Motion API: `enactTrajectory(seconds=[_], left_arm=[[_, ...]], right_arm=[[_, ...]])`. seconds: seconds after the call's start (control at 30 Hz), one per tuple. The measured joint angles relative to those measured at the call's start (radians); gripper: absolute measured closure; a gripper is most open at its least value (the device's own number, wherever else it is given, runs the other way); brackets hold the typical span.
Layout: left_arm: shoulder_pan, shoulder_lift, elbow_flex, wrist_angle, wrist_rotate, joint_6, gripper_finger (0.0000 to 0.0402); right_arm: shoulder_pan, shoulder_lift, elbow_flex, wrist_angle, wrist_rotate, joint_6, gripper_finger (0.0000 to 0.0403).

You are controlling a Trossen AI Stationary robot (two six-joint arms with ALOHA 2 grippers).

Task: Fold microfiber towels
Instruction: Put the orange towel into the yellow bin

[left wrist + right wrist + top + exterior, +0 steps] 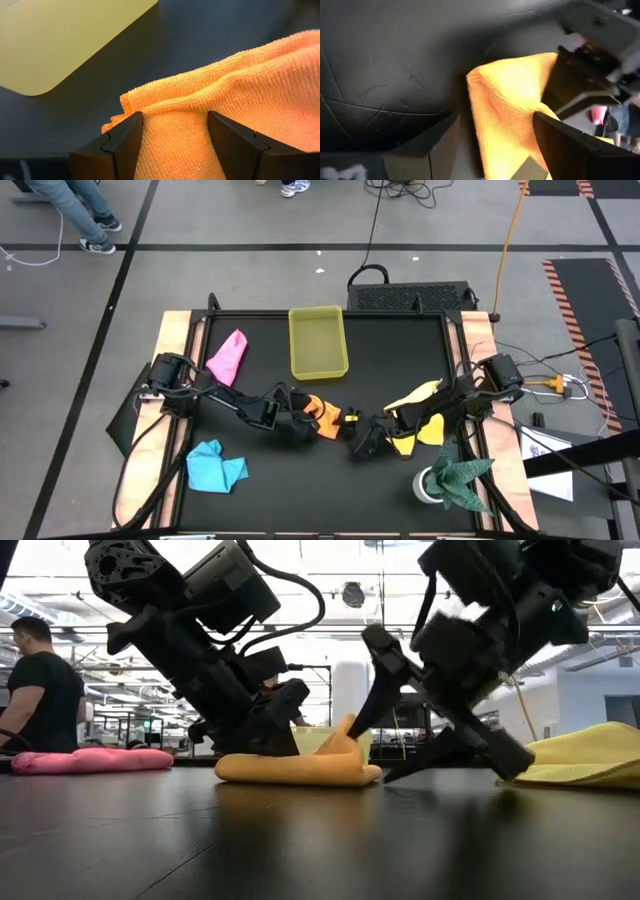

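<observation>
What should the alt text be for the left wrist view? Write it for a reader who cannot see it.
An orange microfiber towel lies bunched on the black table, with the left gripper set around its near fold, one dark finger on each side. A corner of the translucent yellow tray shows beyond the towel.

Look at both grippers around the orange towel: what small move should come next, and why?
Probably close the left gripper on the orange towel: its fingers stand apart with a fold of cloth between them, so nothing is pinched yet. The right gripper is also open beside the towel, which lies crumpled on the table, unfolded.
</observation>
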Motion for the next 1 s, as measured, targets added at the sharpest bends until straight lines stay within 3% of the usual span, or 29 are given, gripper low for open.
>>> enactTrajectory(seconds=[0.17, 0.27, 0.37, 0.63, 1.0], left_arm=[[0.0, 0.0, 0.0, 0.009, 0.008, 0.006, 0.0172], [0.0, 0.0, 0.0, 0.001, 0.008, 0.006, 0.0172], [0.0, 0.0, 0.0, 0.0, 0.008, 0.006, 0.0172], [0.0, 0.0, 0.0, 0.009, 0.008, 0.006, 0.0172], [0.0, 0.0, 0.0, 0.025, 0.018, 0.005, 0.0172]], right_arm=[[-0.007, 0.045, 0.005, 0.025, 0.005, -0.092, 0.0187], [0.026, 0.034, 0.005, 0.015, 0.064, -0.111, 0.0194], [0.072, 0.003, -0.003, -0.031, 0.132, -0.122, 0.0193], [0.102, -0.02, -0.001, -0.038, 0.128, -0.154, 0.0179], [-0.037, 0.008, 0.0, -0.009, -0.055, -0.198, 0.0209]])
